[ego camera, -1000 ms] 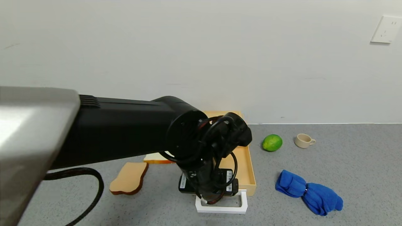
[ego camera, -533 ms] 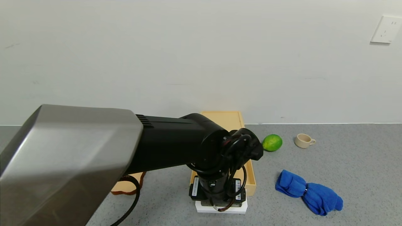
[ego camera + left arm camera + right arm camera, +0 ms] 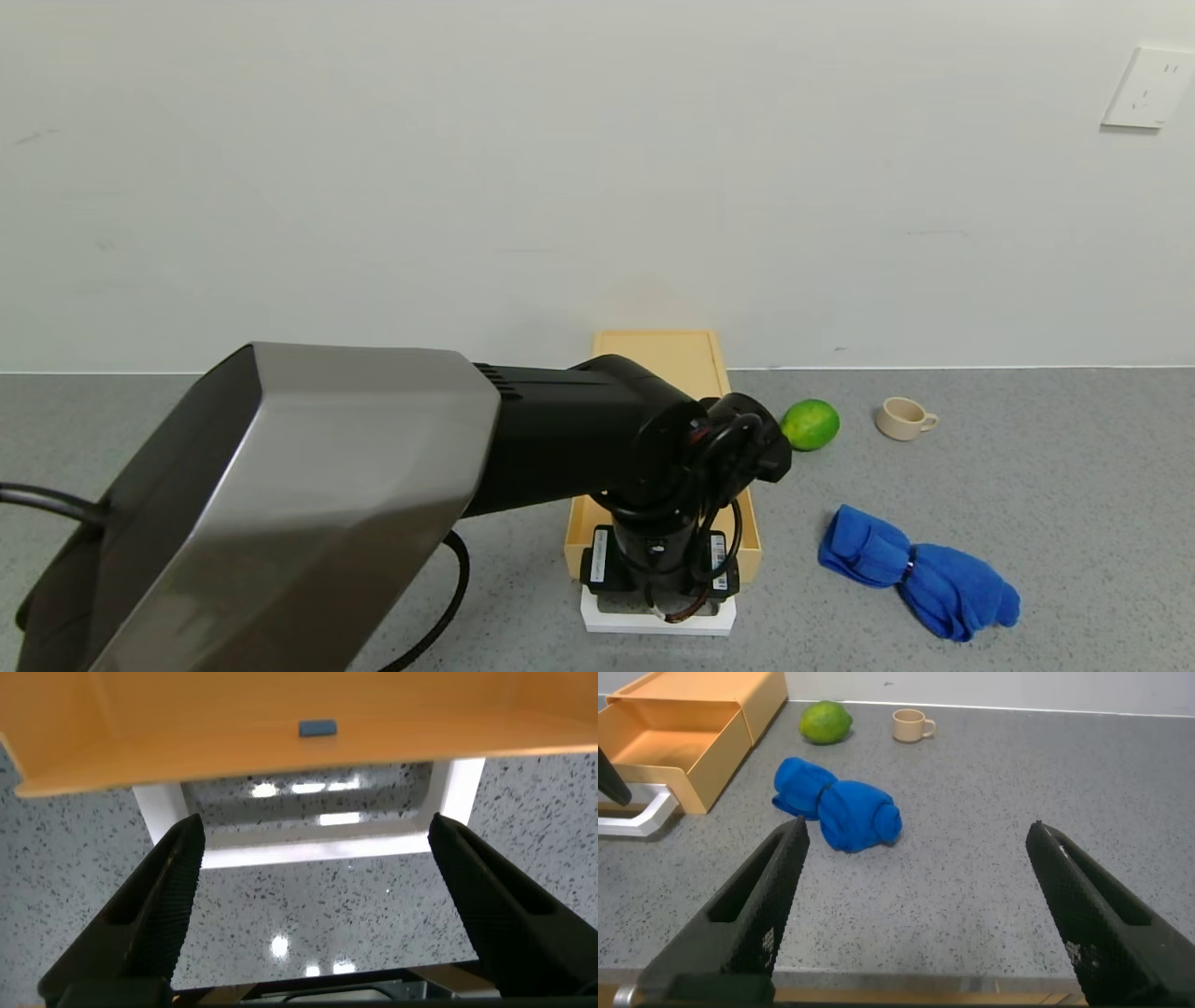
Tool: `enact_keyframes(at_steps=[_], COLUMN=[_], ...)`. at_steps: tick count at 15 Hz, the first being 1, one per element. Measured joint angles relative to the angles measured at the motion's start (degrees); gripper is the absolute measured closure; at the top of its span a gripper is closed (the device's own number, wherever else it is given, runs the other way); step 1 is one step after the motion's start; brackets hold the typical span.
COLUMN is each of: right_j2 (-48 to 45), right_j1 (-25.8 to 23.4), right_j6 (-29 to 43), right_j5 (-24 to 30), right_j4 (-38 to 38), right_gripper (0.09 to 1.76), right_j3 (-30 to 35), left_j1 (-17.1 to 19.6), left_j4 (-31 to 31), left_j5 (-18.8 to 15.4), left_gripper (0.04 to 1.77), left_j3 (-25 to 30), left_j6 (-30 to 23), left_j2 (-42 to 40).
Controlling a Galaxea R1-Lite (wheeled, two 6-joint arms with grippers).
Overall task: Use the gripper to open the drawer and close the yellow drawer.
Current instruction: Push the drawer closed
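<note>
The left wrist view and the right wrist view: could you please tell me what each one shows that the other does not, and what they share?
Only the left wrist view shows both fingers of the open left pincer over the white handle, plus a small blue mark on the drawer front.

Only the right wrist view shows the open right pincer, the blue cloth, the lime and the cup.

Both show the drawer, pulled out, its handle and the grey counter.

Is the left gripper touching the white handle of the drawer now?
Apart. In the left wrist view, the open left gripper straddles the white handle; each fingertip is seen above a corner of it.
</note>
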Motion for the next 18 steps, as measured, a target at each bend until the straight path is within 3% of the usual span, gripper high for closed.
enact_keyframes(at_steps=[9, 18], right_j2=[0.0, 0.0], right_j1=[0.0, 0.0], right_j6=[0.0, 0.0], right_j5=[0.0, 0.0], right_j4=[-0.1, 0.0], right_gripper=[0.14, 0.14], right_j3=[0.0, 0.0], left_j1=[1.5, 2.8], left_j4=[0.3, -2.5], left_j5=[1.9, 2.0], left_gripper=[0.09, 0.09], left_j3=[-5.4, -6.4], left_j6=[0.3, 2.0], left_j2=[2.9, 3.6])
